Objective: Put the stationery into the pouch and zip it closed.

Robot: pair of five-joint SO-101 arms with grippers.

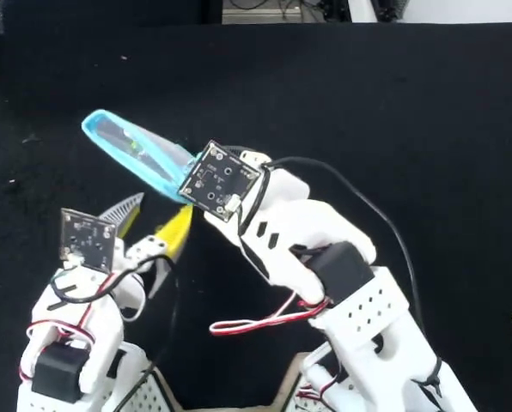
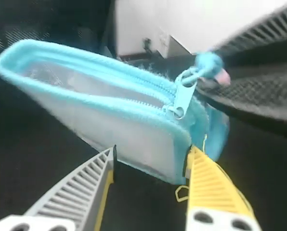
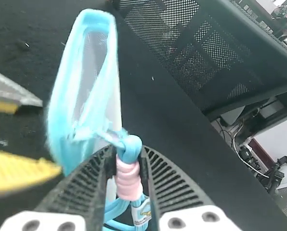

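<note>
"Above the black table [image 1: 368,103], how many things have you got hold of?"

"One pouch [image 1: 134,148], turquoise with clear sides. My right gripper [image 3: 127,153] is clamped on its pull cord [image 3: 128,175], which carries one pink bead [image 3: 127,179]."

"And your left?"

"My left gripper [image 2: 151,154] is partly open. One grey finger [image 2: 81,187] and one yellow finger [image 2: 213,187] sit just short of the pouch's near end, close to its single zip slider [image 2: 182,96]."

"Which way does it lie?"

"Its long axis runs from my right gripper toward the table's far left, the far end pointing away from me. Whether the zip is fully shut, I cannot tell."
</note>
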